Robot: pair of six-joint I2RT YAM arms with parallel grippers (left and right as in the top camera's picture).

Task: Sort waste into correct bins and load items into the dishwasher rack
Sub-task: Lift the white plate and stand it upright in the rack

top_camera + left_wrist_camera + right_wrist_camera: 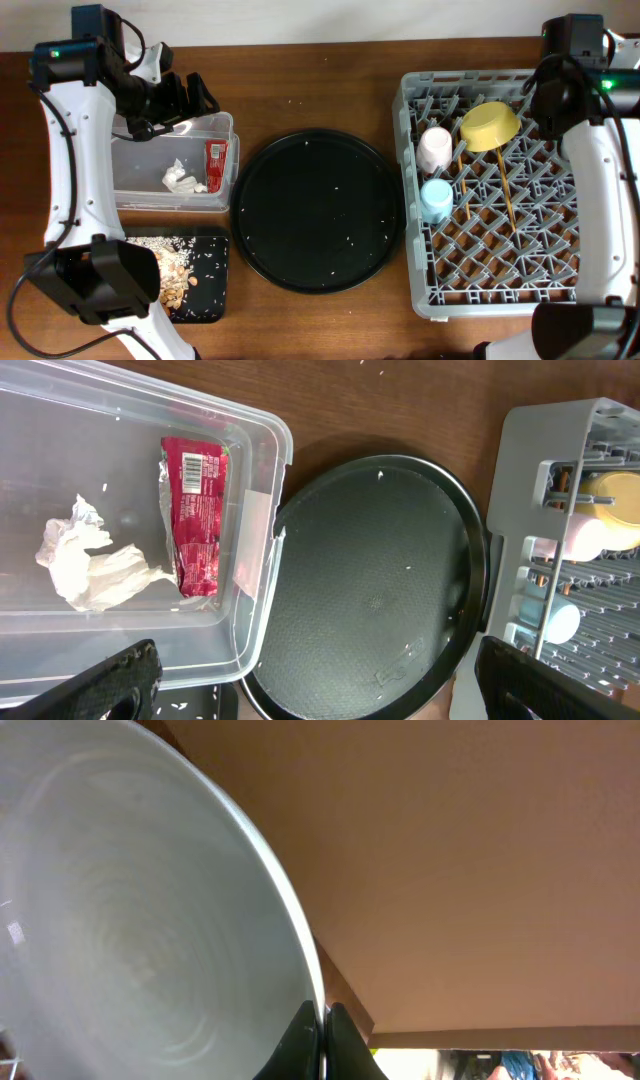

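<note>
My left gripper (190,95) (325,690) is open and empty above the right end of the clear tub (170,203) (262,560), which holds the red wrapper (215,165) (193,510) and white tissue (183,180) (90,565). My right gripper (548,100) (322,1020) is shut on the rim of the pale grey-blue plate (130,920), over the rack's (490,300) far right corner. The rack holds the yellow bowl (489,124), white cup (435,148), blue cup (435,200) and chopsticks (505,195). Food scraps (170,275) lie in the flat black tray (205,290). No carrot is in view.
A big round black tray (318,210) (380,580), dotted with rice grains, lies between the tub and the rack. Rice grains are scattered on the brown table. The left arm's base covers the flat tray's left part.
</note>
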